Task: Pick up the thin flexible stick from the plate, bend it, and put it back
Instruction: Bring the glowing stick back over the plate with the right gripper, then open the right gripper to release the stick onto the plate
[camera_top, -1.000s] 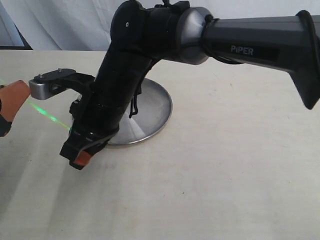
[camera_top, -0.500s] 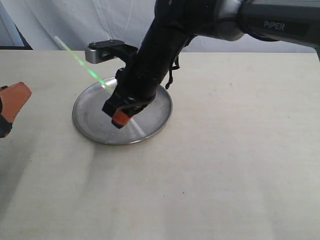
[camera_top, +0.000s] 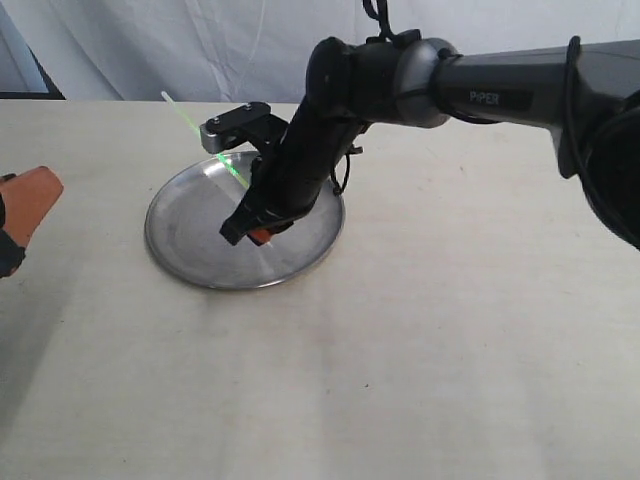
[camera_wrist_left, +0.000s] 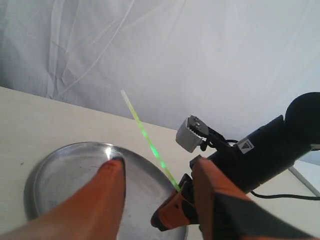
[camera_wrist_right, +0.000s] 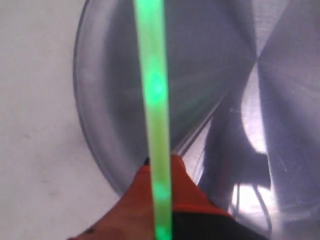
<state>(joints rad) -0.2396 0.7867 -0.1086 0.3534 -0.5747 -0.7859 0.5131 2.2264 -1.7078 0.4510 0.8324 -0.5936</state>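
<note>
The silver plate (camera_top: 185, 235) lies on the table left of centre. My right gripper (camera_top: 255, 230) hangs low over the plate's middle, shut on the lower end of the thin yellow-green stick (camera_top: 200, 135). The stick looks straight and slants up and back-left past the rim, pale at its free tip. In the right wrist view the stick (camera_wrist_right: 155, 90) runs out from the orange jaws (camera_wrist_right: 160, 167) over the plate (camera_wrist_right: 110, 75). My left gripper (camera_top: 25, 205) stays at the far left edge, apart from the plate. In the left wrist view it (camera_wrist_left: 156, 167) stands open, facing the plate (camera_wrist_left: 65, 170) and stick (camera_wrist_left: 145, 135).
The right arm's dark links (camera_top: 330, 110) reach across the middle from the right and cover the plate's back right edge. A white cloth (camera_top: 150, 45) hangs behind the table. Bare tabletop (camera_top: 400, 350) spreads in front and to the right.
My right gripper has carried the stick from beyond the plate's left front edge back over the plate's middle, and the stick now points up and back-left. The left gripper has not moved.
</note>
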